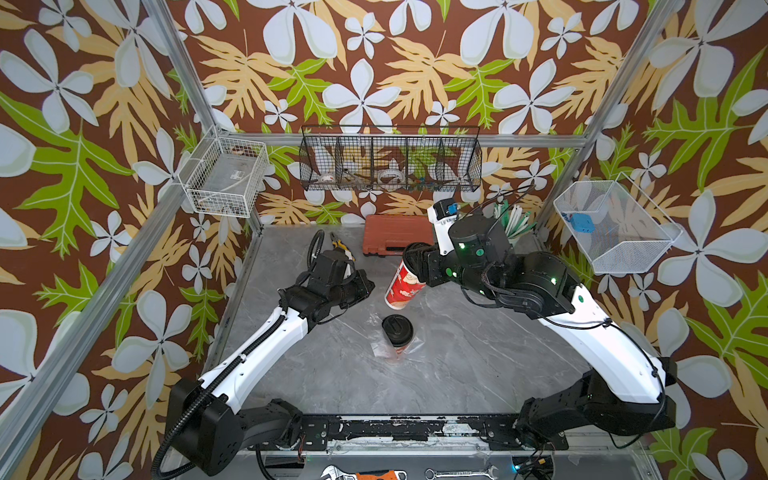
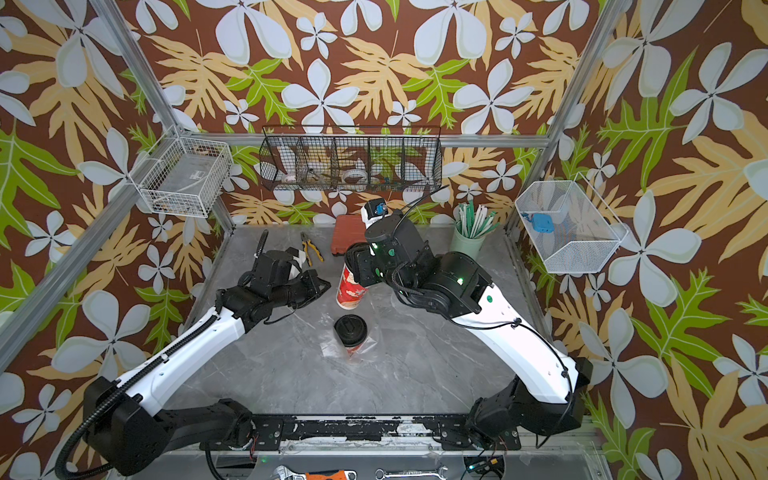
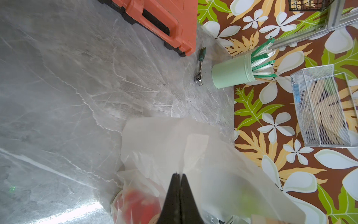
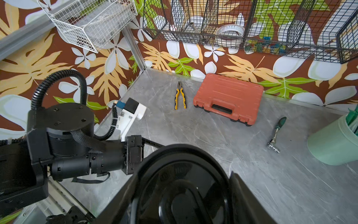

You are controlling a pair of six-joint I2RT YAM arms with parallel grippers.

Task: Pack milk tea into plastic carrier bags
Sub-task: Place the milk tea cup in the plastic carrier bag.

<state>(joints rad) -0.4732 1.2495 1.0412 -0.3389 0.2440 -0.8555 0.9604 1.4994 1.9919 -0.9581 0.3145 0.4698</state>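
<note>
In both top views my right gripper (image 1: 415, 259) is holding the top of a red milk tea cup (image 1: 404, 289), held tilted above the table with its pale base low and toward the left arm. In the right wrist view its black domed lid (image 4: 182, 194) fills the space between the fingers (image 4: 240, 194). My left gripper (image 1: 366, 286) is shut on the clear film of a plastic carrier bag (image 3: 155, 139); red shows blurred through that film (image 3: 139, 203). A second cup with a black lid (image 1: 397, 330) stands upright mid-table inside a crumpled clear bag (image 1: 411, 347).
An orange tool case (image 1: 395, 239) and yellow pliers (image 1: 338, 245) lie at the back of the grey table. A mint-green cup of straws (image 2: 469, 241) stands back right, a ratchet (image 4: 275, 135) beside it. Wire baskets (image 1: 390, 160) hang on the walls. Wrenches (image 1: 361, 473) lie at the front edge.
</note>
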